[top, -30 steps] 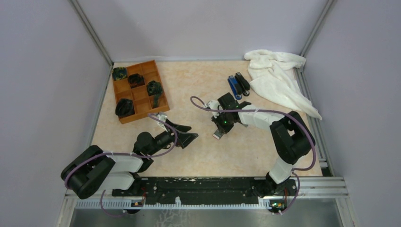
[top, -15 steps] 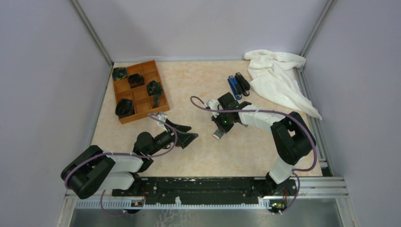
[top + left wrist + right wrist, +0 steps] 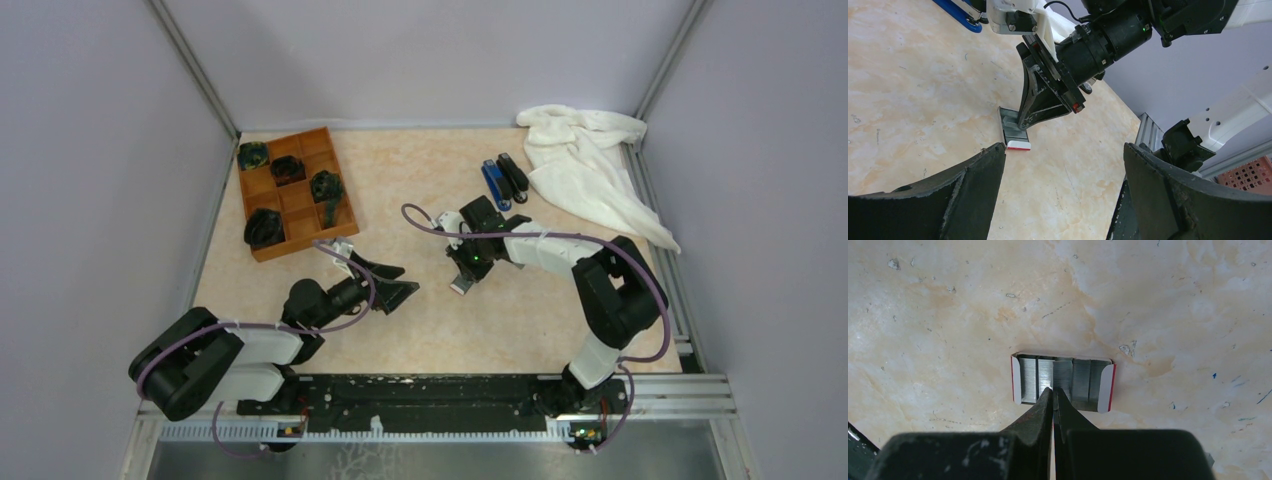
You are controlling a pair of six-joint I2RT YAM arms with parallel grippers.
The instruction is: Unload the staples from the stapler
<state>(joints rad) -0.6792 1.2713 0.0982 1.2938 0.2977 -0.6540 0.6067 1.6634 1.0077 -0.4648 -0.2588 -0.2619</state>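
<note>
My right end effector (image 3: 1053,390) is clenched, its two tips pressed together with no gap showing. They hang right over the near edge of the small white-and-red box (image 3: 1106,382), which lies open on the tabletop (image 3: 948,315) at the centre of the right wrist view. Silvery staples (image 3: 1080,380) lie in it as strips side by side, each running up and down the frame, while the box's long side runs left to right. I cannot tell whether a strip is pinched between the tips.

In the top view the stapler (image 3: 514,177) lies up and to the right of that end effector, just beside a blue stapler (image 3: 494,184) and near the white cloth (image 3: 590,170). Its long axis runs from upper left to lower right. My right arm is clearly the nearer one. My left end effector (image 3: 398,281) is released, spread wide, low at centre-left.
</note>
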